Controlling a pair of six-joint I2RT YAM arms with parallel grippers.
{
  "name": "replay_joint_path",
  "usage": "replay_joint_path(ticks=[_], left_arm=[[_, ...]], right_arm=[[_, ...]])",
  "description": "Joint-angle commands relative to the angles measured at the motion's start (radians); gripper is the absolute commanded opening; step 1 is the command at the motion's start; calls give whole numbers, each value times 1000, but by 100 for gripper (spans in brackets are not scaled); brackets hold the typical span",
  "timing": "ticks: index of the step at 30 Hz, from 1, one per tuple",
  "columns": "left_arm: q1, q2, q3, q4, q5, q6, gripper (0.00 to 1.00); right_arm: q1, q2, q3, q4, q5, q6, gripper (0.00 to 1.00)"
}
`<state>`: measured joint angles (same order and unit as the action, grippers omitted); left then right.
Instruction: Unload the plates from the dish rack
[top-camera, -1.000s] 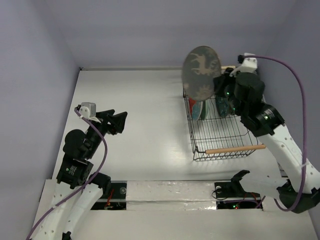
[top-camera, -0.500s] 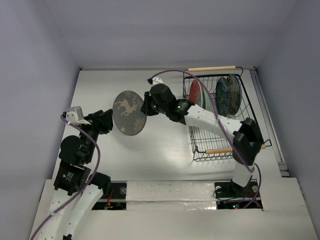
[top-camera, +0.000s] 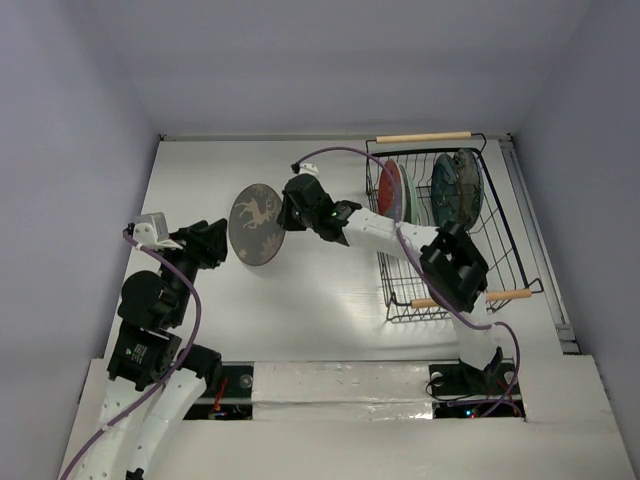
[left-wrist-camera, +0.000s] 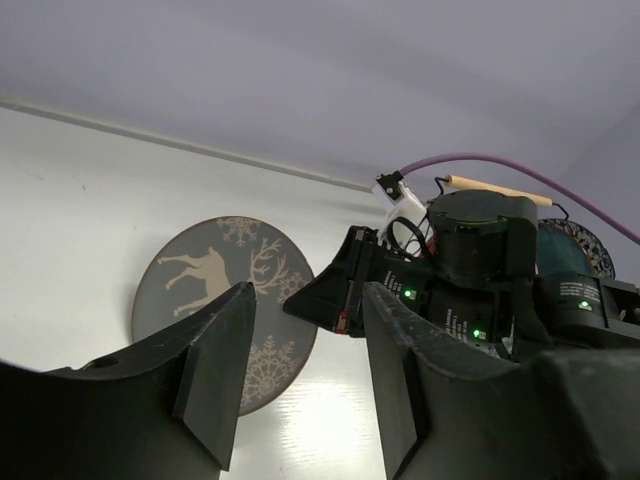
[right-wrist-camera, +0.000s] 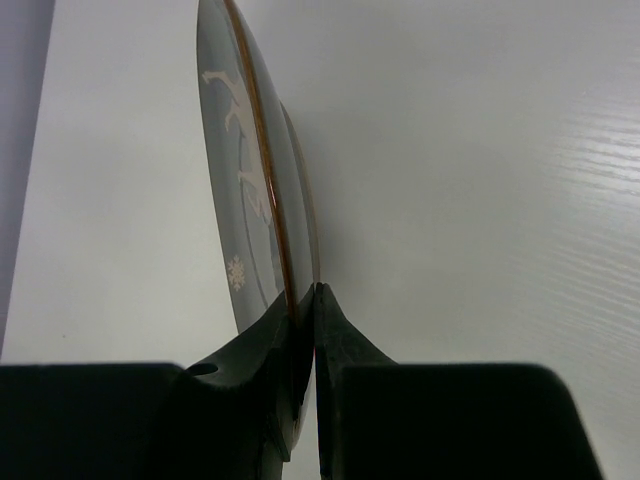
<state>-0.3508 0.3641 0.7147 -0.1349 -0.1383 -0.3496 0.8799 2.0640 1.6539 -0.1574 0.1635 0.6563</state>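
Note:
My right gripper (top-camera: 286, 213) is shut on the right rim of the dark grey deer plate (top-camera: 255, 223) and holds it nearly upright over the table, left of the dish rack (top-camera: 437, 292). In the right wrist view the plate (right-wrist-camera: 243, 170) is edge-on, pinched at my fingertips (right-wrist-camera: 304, 300). My left gripper (top-camera: 217, 243) is open and empty, just left of the plate. In the left wrist view its jaws (left-wrist-camera: 300, 375) stand wide, framing the plate (left-wrist-camera: 215, 285) and the right gripper (left-wrist-camera: 335, 292). A red plate (top-camera: 389, 190) and a teal plate (top-camera: 455, 190) stand upright in the rack.
The rack's wooden handles sit at the back (top-camera: 423, 137) and front (top-camera: 470, 297). The right arm (top-camera: 400, 236) stretches across from the rack to mid-table. The back wall edge (top-camera: 260, 136) and left wall bound the white table (top-camera: 310, 300).
The right arm carried the deer plate from above the rack leftwards and down to mid-table. The left gripper swung slightly leftwards.

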Motion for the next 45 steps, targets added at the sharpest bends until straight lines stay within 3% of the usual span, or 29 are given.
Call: replay_joint_path(ticks=[1,5,16,23,33,41,43,45], left_arm=[[4,2,8,40,20,4,44],[4,4,8,40,22,0,46],[4,9,8,40,23,-3,47],[4,10,6,38,22,-5,47],[4,7,6,41,29,-5,47],[4,4,6,40,28,-2,48],[4,4,6,40,28,-2,48],[4,4,6,38,29,-2,48]], right_arm=[[4,-28,32,191,48,75,0],[4,11,35,159,94,103,1],[-6,61,-49,111,133,150,27],[-6,100,-52,78,133,164,29],[-6,102,-31,44,126,131,61],[-6,-83,-34,-27,151,30,90],[-6,-154,-52,-48,191,-6,89],[-6,-271,-72,-68,234,-72,70]])
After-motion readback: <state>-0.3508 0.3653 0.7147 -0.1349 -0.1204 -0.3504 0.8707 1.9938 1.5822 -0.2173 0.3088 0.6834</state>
